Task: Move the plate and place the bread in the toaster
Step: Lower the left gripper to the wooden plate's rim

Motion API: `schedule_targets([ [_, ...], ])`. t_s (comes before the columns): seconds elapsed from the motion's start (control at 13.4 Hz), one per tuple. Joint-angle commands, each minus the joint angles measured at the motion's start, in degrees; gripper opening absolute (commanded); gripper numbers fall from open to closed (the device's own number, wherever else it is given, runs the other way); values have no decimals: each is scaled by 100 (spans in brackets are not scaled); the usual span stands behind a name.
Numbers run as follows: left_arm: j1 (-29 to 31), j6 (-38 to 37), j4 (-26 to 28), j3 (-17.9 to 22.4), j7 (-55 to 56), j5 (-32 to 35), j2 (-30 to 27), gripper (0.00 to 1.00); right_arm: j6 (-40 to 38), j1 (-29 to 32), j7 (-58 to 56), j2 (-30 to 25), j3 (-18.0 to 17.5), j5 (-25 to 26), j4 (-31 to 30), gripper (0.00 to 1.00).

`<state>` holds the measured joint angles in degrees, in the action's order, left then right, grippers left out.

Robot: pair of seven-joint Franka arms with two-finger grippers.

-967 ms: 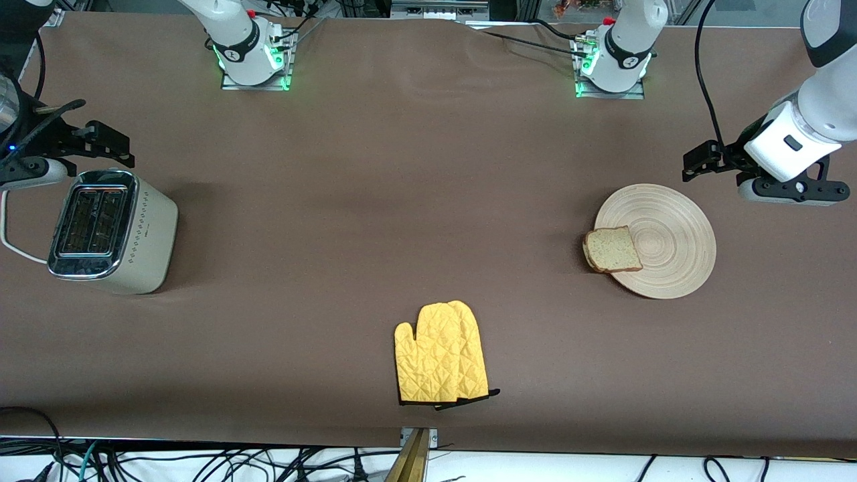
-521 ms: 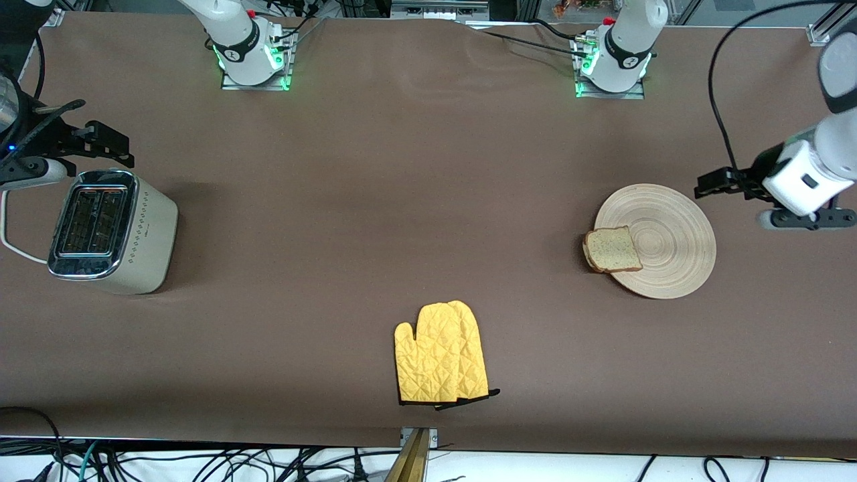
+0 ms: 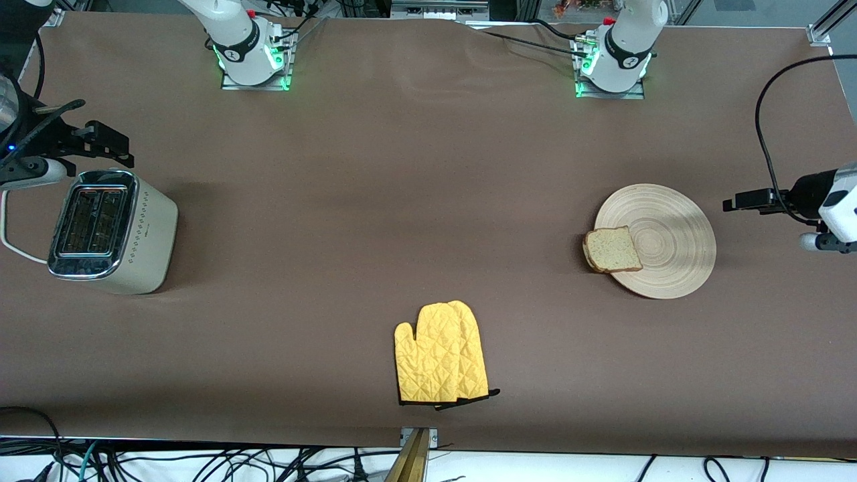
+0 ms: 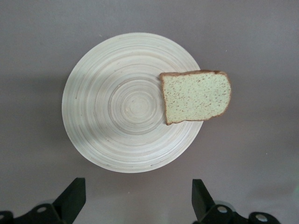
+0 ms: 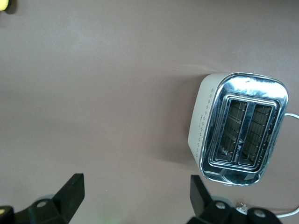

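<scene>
The pale wooden plate [image 3: 669, 234] [image 4: 117, 107] lies toward the left arm's end of the table. The bread [image 3: 610, 250] [image 4: 196, 95] rests on the plate's rim and overhangs it toward the right arm's end. My left gripper [image 3: 753, 200] [image 4: 138, 200] hangs open and empty over bare table beside the plate, at the table's left-arm end. The cream toaster [image 3: 110, 231] [image 5: 243, 128] stands at the right arm's end, both slots empty. My right gripper [image 3: 100, 142] [image 5: 135, 196] hovers open and empty over the table next to the toaster.
A yellow oven mitt [image 3: 440, 353] lies flat mid-table, nearer the front camera than the plate and the toaster. The toaster's white cord [image 3: 13, 248] loops off its end. The brown table cover [image 3: 402, 201] stretches between the toaster and the plate.
The left arm has swung away from the plate toward its own end of the table, the gripper staying open. The right arm, plate, bread and toaster have not moved.
</scene>
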<state>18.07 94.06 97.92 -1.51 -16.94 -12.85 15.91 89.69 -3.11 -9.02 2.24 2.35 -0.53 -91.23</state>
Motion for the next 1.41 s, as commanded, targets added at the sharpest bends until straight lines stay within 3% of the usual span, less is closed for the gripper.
schedule_targets([
  [0.0, 345, -115, -221, -42, -344, -401, 561, 100, -57, -5, 5, -21, -6, 88, 87, 100],
  [0.3, 986, -98, -229, -42, -1449, -956, 1316, 100, -57, -5, 5, -21, -6, 88, 87, 100],
  [0.6, 1365, -72, -853, -42, -2373, -1158, 2161, 100, -66, -5, 5, -21, -15, 88, 87, 100],
  [0.82, 1585, -80, -862, -51, -2674, -1633, 2391, 100, -66, -5, 14, -13, -15, 88, 87, 100],
  [1.34, 1586, -63, -862, -51, -3542, -1651, 2786, 100, -66, -5, 5, -13, -15, 88, 87, 100],
])
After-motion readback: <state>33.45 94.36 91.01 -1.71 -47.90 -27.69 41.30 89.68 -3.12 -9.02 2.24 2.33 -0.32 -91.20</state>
